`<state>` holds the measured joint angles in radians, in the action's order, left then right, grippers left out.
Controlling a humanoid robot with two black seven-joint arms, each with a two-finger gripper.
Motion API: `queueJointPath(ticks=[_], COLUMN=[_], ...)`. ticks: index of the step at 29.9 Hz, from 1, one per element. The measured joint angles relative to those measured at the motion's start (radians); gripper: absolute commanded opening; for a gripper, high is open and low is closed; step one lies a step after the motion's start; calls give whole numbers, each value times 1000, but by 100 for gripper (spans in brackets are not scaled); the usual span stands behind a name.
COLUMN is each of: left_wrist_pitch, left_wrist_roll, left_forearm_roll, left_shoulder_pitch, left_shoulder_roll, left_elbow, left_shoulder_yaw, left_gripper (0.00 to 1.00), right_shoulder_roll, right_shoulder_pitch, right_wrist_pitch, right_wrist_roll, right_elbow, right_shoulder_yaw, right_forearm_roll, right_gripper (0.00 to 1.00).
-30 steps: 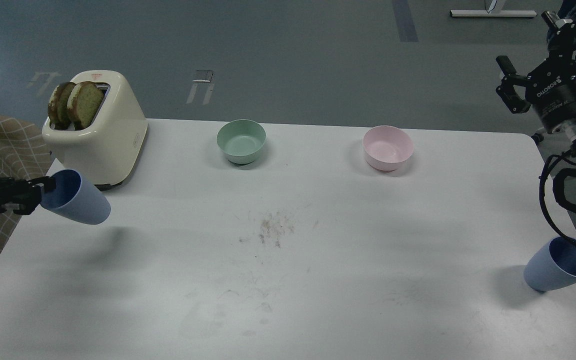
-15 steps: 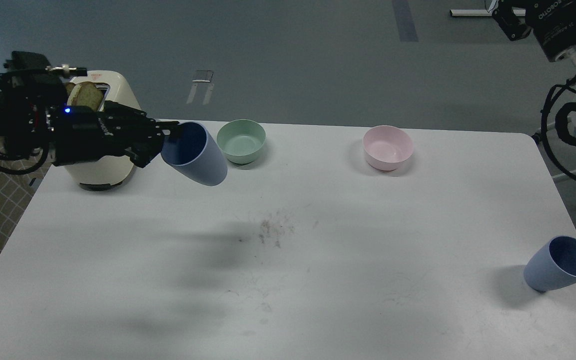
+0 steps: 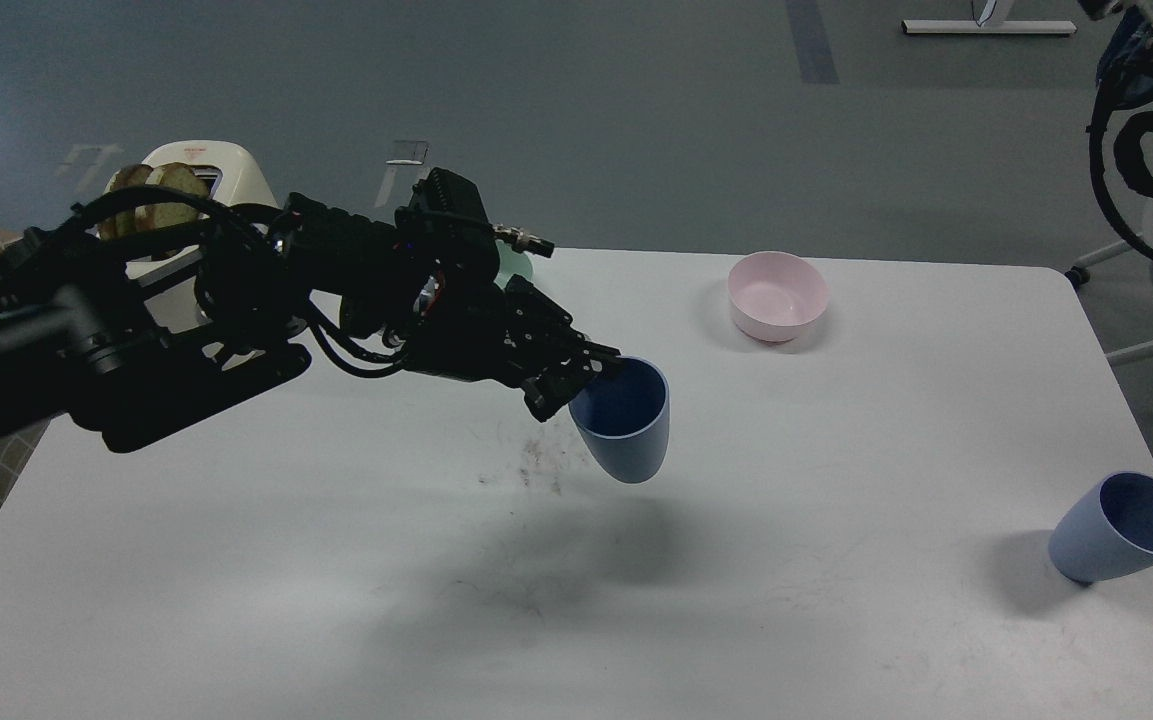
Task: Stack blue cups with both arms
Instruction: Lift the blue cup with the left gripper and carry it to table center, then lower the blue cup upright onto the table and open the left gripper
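My left arm reaches in from the left over the middle of the white table (image 3: 786, 620). Its gripper (image 3: 591, 375) is shut on the rim of a pale-blue cup (image 3: 626, 430), held upright and a little tilted above the table, with its shadow below. The second blue cup (image 3: 1121, 528) stands upright at the table's right edge, its opening facing up. Of my right arm only cables and a thick part (image 3: 1151, 120) show at the top right corner; its gripper is out of view.
A pink bowl (image 3: 776, 295) stands at the back right. A green bowl (image 3: 516, 268) is mostly hidden behind my left arm. A cream toaster (image 3: 196, 165) with toast stands at the back left, partly hidden. Crumb marks (image 3: 541, 460) lie mid-table.
My left arm has swung the cup from the left edge to above mid-table. My right gripper has risen out of view. The second cup has not moved.
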<state>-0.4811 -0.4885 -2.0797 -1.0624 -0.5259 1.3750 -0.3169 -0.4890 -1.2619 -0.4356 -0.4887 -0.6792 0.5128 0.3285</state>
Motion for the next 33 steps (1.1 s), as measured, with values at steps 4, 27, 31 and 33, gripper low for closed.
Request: queueJointPath(ticks=[4,27,31,33], left_wrist_pitch=[-7,-8,-8,-8], left_wrist_roll=[0,0,0,0], left_forearm_roll=[-62,-102,-102,-102], left_shoulder_pitch=[-22,-76,-72,-67], left_shoulder_roll=[68,229,229,229], left_elbow=[-70,-295,-306,-307], left_shoulder_yaw=[34,159,173,175], left_gripper=[0,0,0,0], right_shoulder_roll=[-4,-4,-4,-8], right_shoulder_pitch=[-3,16,16,17], right_wrist_pitch=[0,-2,-2,-2], right_wrist_roll=[0,0,0,0], right_elbow=[-3,-2,-2,-2], right_shoulder_yaw=[-3,-5,-5,-6], right_forearm_roll=[0,0,0,0], right_gripper=[100,100,100,100])
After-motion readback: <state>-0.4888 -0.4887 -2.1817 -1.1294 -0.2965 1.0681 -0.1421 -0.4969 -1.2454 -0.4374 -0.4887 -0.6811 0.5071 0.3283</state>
